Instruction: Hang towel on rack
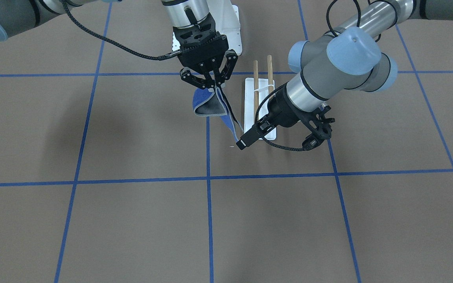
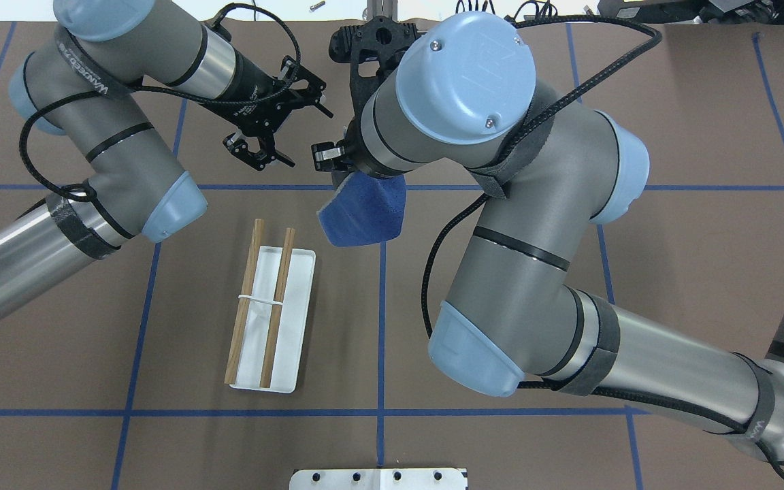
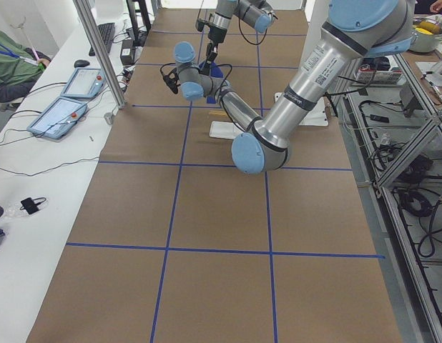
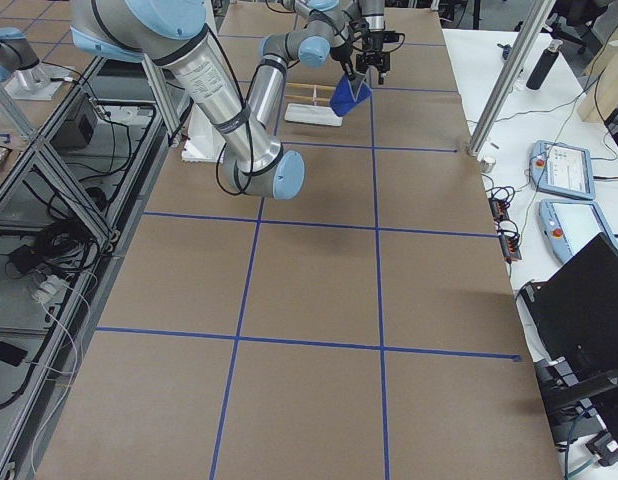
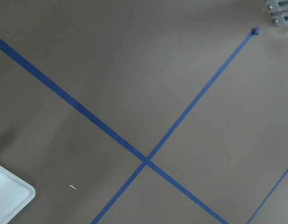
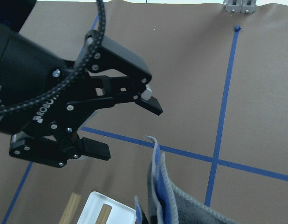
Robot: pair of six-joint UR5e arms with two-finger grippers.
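The right gripper points down with its jaws pinched together on the upper edge of the towel. The cloth hangs from it in a loose fold, bright blue on the outside and grey on the inside, with a pale stitched edge running down to a narrow lower corner. Whether that corner reaches the surface cannot be told.

The left gripper is just beside the right one, on the operators' side of the rack. Its jaws are spread wide and there is nothing between them. In the right wrist view its two black fingers stand apart close to the towel's raised edge, without touching it.

The rack stands near the hanging towel, towards the robot's left, and nothing is draped on it. It has a white tray-like base, and two wooden posts rise from it, joined by a thin white cross-piece. The surface is brown and marked with a grid of blue tape lines.
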